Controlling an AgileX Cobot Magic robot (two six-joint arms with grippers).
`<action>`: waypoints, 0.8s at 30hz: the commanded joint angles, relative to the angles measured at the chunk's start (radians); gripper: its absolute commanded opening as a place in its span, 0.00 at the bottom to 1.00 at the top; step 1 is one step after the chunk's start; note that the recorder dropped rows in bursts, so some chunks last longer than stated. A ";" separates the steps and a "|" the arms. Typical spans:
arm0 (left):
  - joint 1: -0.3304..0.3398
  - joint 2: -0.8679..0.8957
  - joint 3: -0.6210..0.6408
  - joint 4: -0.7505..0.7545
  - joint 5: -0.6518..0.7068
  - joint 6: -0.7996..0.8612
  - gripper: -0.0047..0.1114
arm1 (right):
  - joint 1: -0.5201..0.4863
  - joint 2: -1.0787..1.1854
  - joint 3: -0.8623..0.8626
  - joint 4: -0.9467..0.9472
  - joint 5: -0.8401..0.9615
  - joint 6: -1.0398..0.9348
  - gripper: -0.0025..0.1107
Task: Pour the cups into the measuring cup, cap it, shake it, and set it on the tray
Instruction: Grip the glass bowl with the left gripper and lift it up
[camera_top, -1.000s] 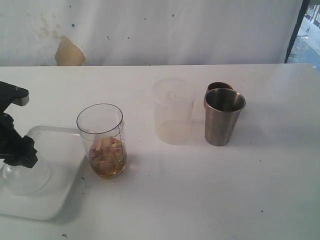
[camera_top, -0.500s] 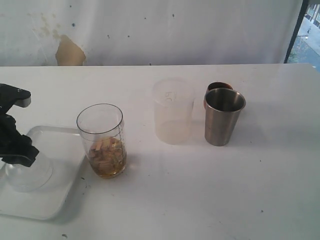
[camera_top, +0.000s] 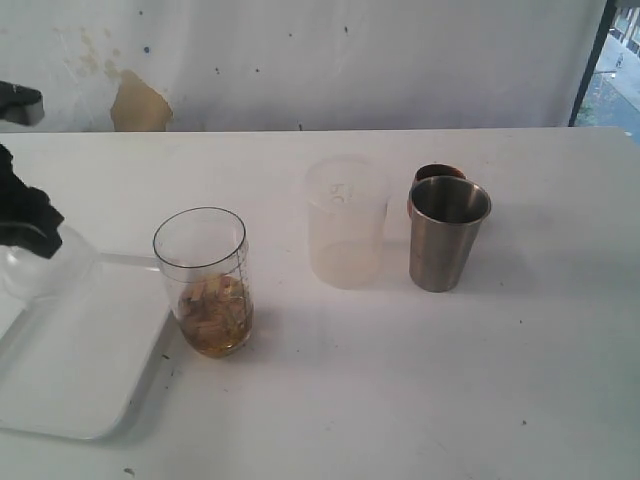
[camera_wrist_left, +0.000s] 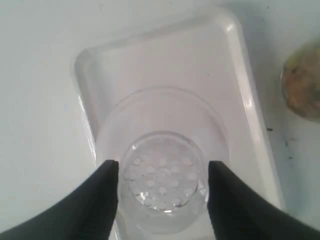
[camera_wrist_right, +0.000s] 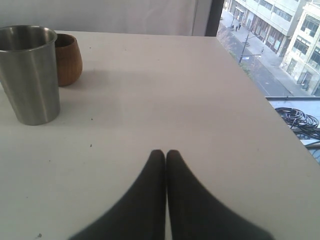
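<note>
Capping step, I judge: my left jaws clamp the domed lid (camera_wrist_left: 162, 180) above the tray (camera_top: 75, 390); right jaws pressed together, empty. The measuring cup (camera_top: 203, 285) stands on the desk (camera_top: 450, 380) just beside the tray; next, centre the lid over its rim

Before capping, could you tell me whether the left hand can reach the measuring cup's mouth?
Probably yes: the left hand, gripping the domed lid, hangs near the measuring cup; nothing stands between.
</note>
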 joint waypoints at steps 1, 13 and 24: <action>-0.005 -0.028 -0.149 -0.001 0.134 -0.044 0.04 | -0.008 -0.006 0.006 -0.002 -0.004 0.000 0.02; -0.072 -0.032 -0.442 -0.069 0.285 -0.066 0.04 | -0.008 -0.006 0.006 -0.002 -0.004 0.000 0.02; -0.243 -0.005 -0.442 -0.111 0.285 -0.116 0.04 | -0.008 -0.006 0.006 -0.002 -0.004 0.000 0.02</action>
